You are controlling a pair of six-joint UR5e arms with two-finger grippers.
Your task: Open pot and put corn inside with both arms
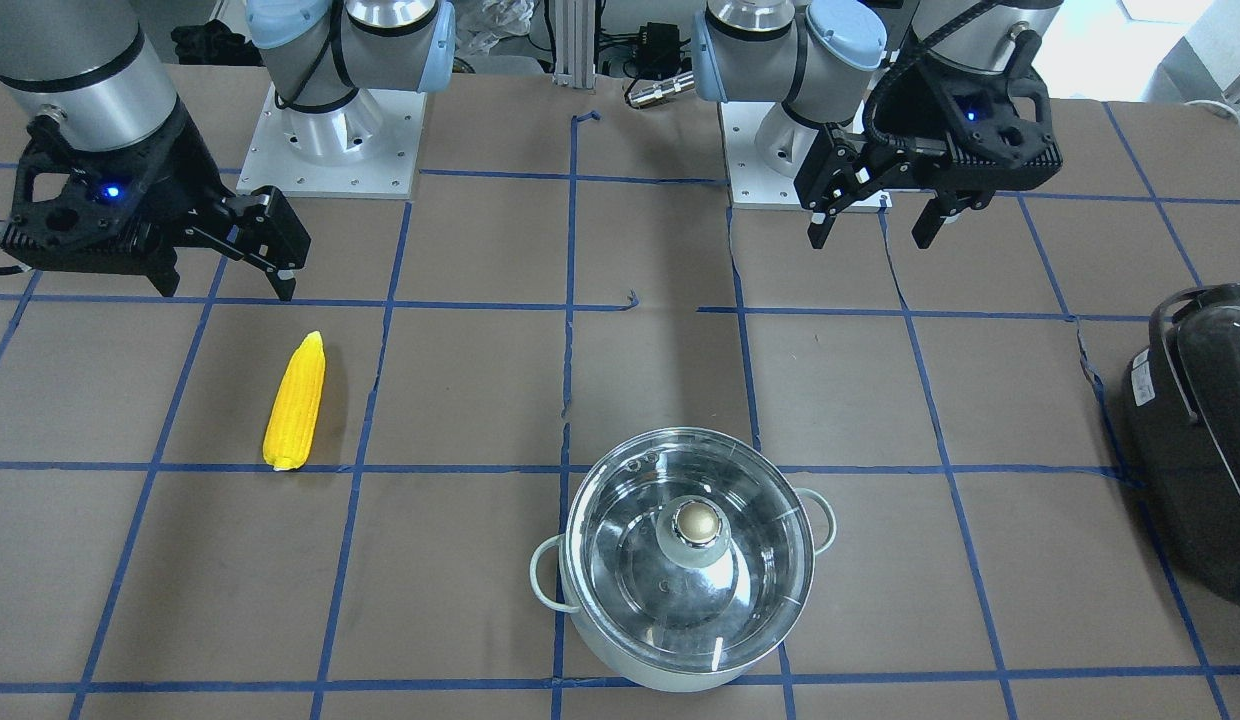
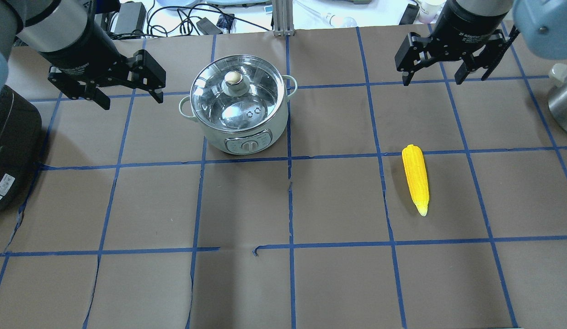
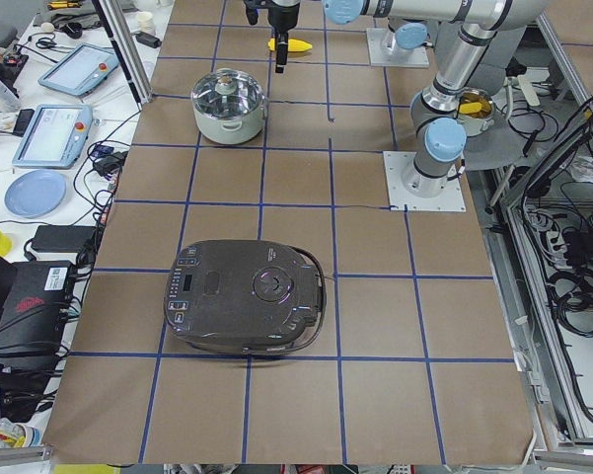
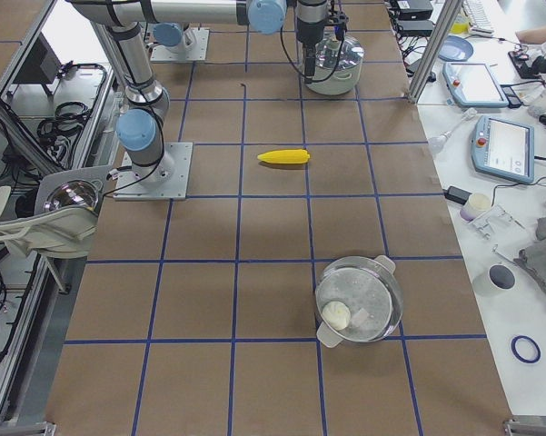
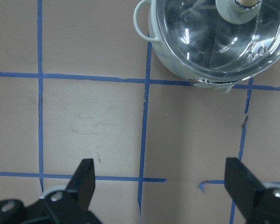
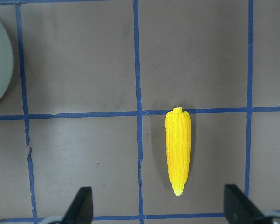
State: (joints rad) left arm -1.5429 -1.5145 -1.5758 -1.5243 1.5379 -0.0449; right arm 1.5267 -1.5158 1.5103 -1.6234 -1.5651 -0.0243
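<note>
The pot (image 2: 247, 132), mint-white with its glass lid (image 2: 228, 98) on, stands on the table's far side left of centre; it also shows in the front view (image 1: 670, 672). The yellow corn (image 2: 416, 178) lies flat to its right, also in the front view (image 1: 296, 402). My left gripper (image 2: 130, 99) hovers open and empty left of the pot, which fills the top right of the left wrist view (image 5: 177, 60). My right gripper (image 2: 434, 80) hovers open and empty beyond the corn, which lies between its fingers in the right wrist view (image 6: 178, 151).
A big dark appliance (image 2: 9, 151) sits at the table's left end, also in the front view (image 1: 1200, 440). A second steel pot (image 4: 359, 300) without a lid stands at the right end. Blue tape lines grid the brown table cover.
</note>
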